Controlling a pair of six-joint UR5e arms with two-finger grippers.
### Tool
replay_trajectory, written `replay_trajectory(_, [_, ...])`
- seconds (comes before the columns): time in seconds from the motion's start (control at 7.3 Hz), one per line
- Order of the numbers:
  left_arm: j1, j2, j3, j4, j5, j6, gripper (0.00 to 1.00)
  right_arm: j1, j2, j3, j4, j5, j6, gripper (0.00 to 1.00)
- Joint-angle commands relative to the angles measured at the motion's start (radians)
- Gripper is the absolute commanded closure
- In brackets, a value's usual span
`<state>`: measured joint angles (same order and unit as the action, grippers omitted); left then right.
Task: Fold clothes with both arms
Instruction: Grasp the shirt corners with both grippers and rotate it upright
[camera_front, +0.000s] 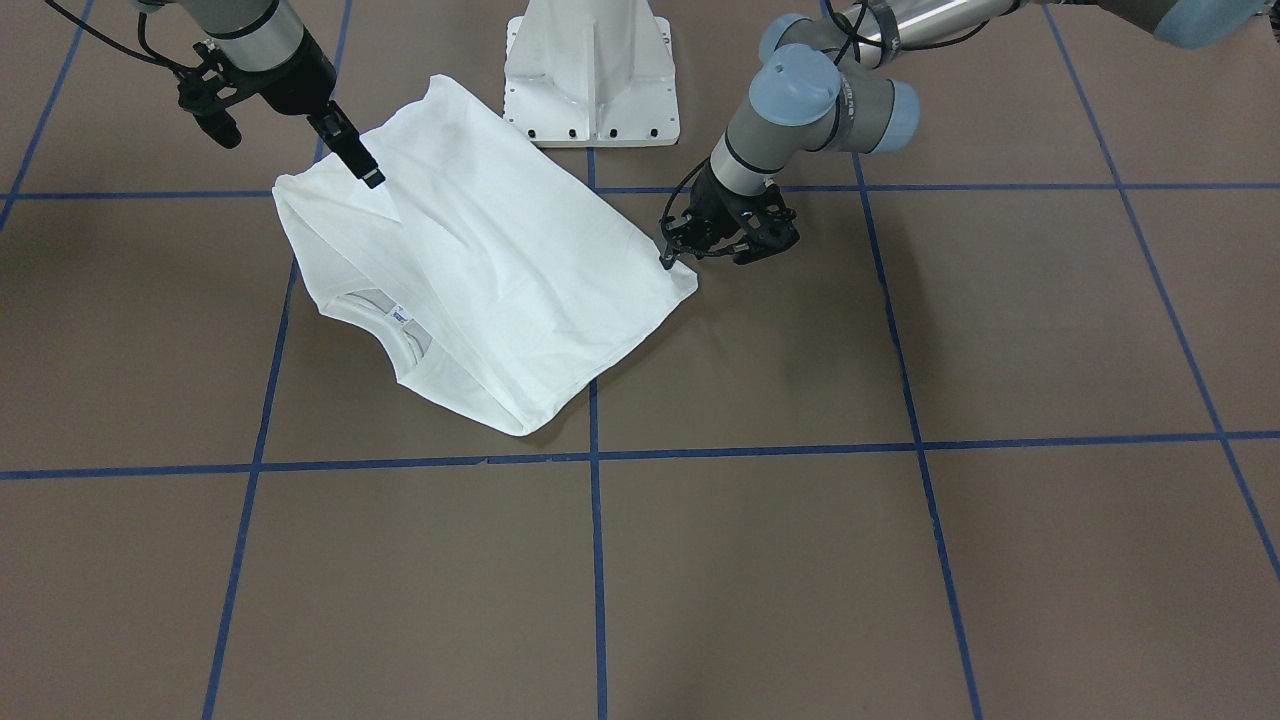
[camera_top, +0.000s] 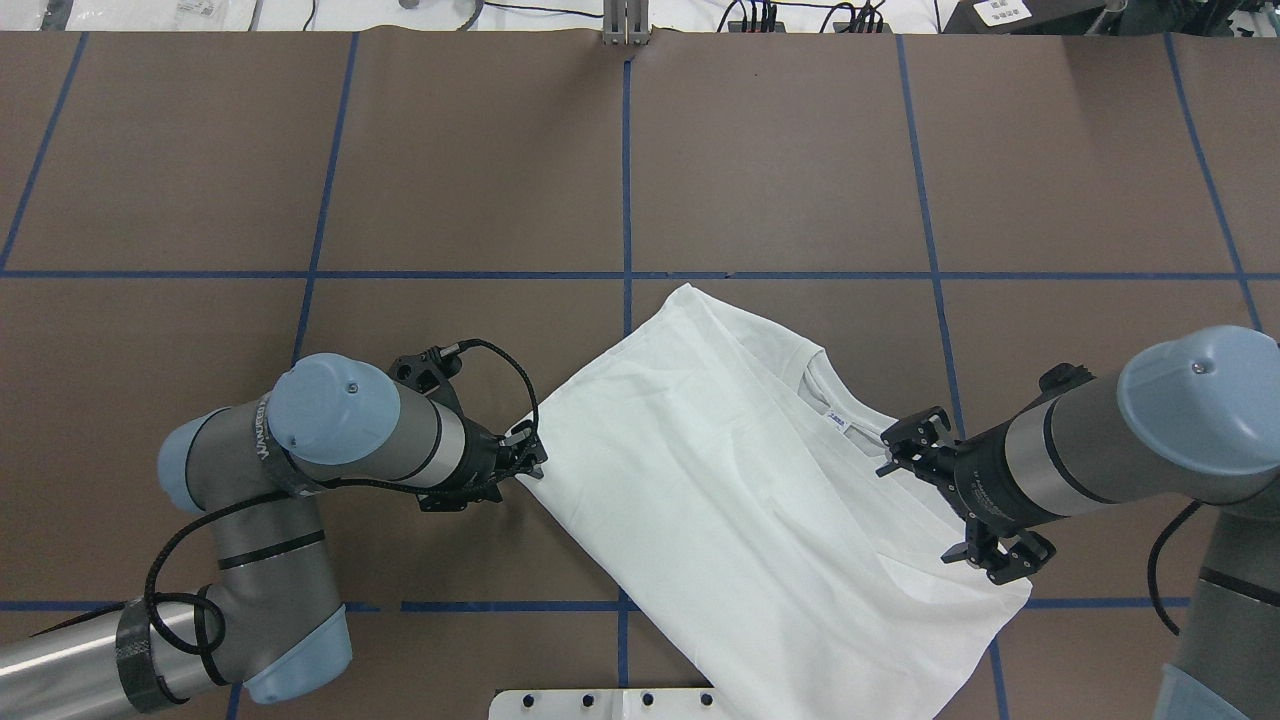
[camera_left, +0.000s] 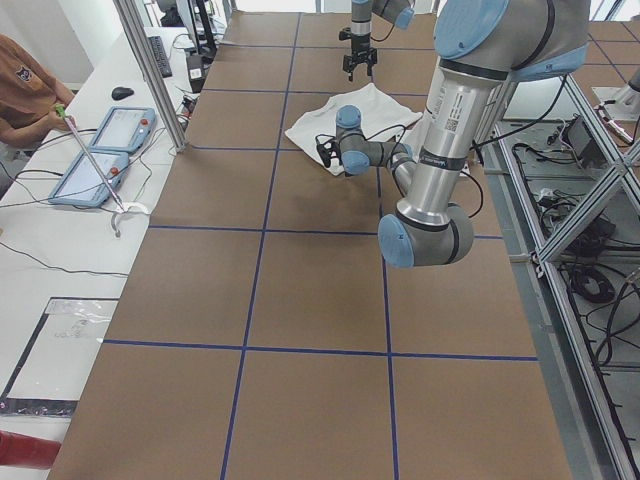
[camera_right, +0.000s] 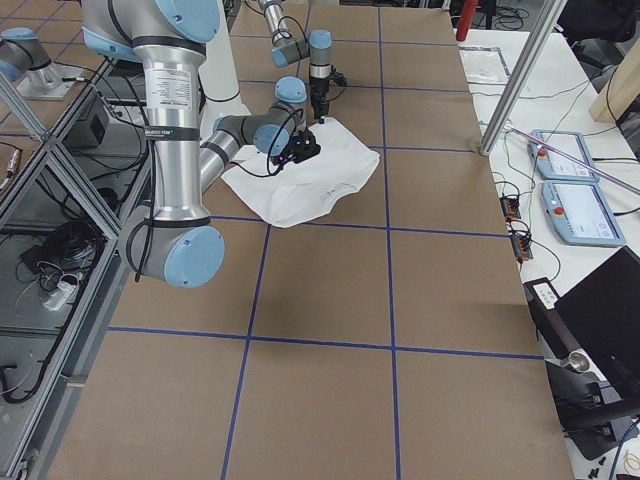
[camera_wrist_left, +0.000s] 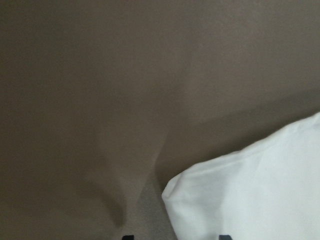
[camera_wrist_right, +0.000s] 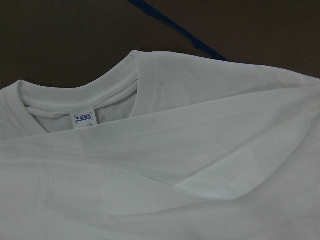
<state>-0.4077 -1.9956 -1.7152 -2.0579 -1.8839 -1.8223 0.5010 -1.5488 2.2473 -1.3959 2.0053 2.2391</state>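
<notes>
The white T-shirt (camera_front: 480, 270) lies folded into a slanted rectangle near the robot's base, front side up at the collar, with no text block showing. Its collar and neck tag (camera_top: 838, 422) (camera_wrist_right: 85, 119) show at one edge. My left gripper (camera_front: 668, 258) (camera_top: 528, 462) is low at the shirt's corner. In the left wrist view its fingertips (camera_wrist_left: 127, 236) stand apart, with the shirt corner (camera_wrist_left: 260, 195) lying between them on the table. My right gripper (camera_front: 372, 180) hangs over the shirt's opposite side near the collar. Its fingers do not show in the right wrist view, but they are open.
The white pedestal base (camera_front: 590, 80) stands just behind the shirt. The brown table (camera_top: 480, 150) carries a grid of blue tape lines. Tablets (camera_left: 100, 150) and cables lie on a side bench beyond the table's far edge.
</notes>
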Motion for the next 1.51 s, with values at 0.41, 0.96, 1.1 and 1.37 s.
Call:
replay_trajectory(0.41, [-0.003,-0.014,-0.004,-0.005,0.08,0.014,1.0,0.007,0.0,-0.001,-0.002,0.0,-0.01,0.0])
replay_trajectory(0.96, [-0.164,-0.101,0.086,-0.016,0.131,0.242,1.0,0.011,0.01,-0.006,0.001,-0.011,-0.009,0.0])
replay_trajectory(1.1, [-0.199,-0.156,0.164,-0.049,0.131,0.25,1.0,0.028,0.03,-0.008,0.002,-0.011,-0.01,0.0])
replay_trajectory(1.37, [-0.276,-0.276,0.392,-0.213,0.131,0.248,1.0,0.045,0.041,-0.011,0.002,-0.013,-0.01,0.0])
